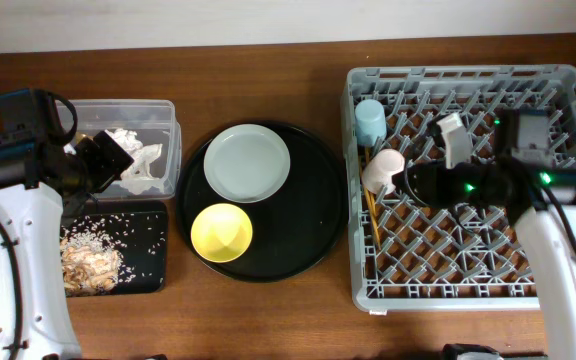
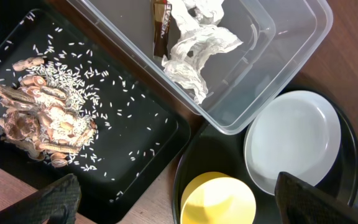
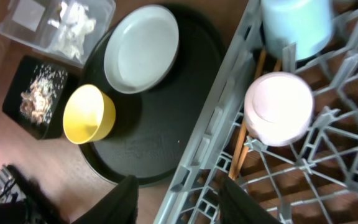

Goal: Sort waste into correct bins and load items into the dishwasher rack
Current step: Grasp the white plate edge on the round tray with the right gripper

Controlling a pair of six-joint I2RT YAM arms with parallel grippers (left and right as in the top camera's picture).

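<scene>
The left tool [image 2: 178, 186] is spread wide with nothing gripped. Ahead of it, toward the left of its wrist view, the flat black rectangular tray [image 2: 148, 137] is seen on the desk [image 1: 268, 320], strewn with brownish food scraps [image 2: 36, 121] and rice grains [image 2: 104, 93]. Further ahead, the crumpled white tissue [image 2: 194, 46] and the brown-gold wrapper [image 2: 160, 28] are lodged touching each other in the clear tub [image 2: 272, 74]. The yellow bowl [image 2: 219, 199] is found to the right of this tool and the pale grey plate [image 2: 294, 140] just beyond the bowl, both carried on the round black tray [image 2: 207, 149].

The right tool [image 3: 182, 196] is likewise spread and empty, over the rim of the dishwasher rack [image 3: 216, 106]. Ahead of it the pink cup [image 3: 278, 106] is set among the pegs. The light-blue cup [image 3: 294, 25] is seen beyond that, and the wooden chopsticks [image 3: 241, 149] are laid just beside the pink cup.
</scene>
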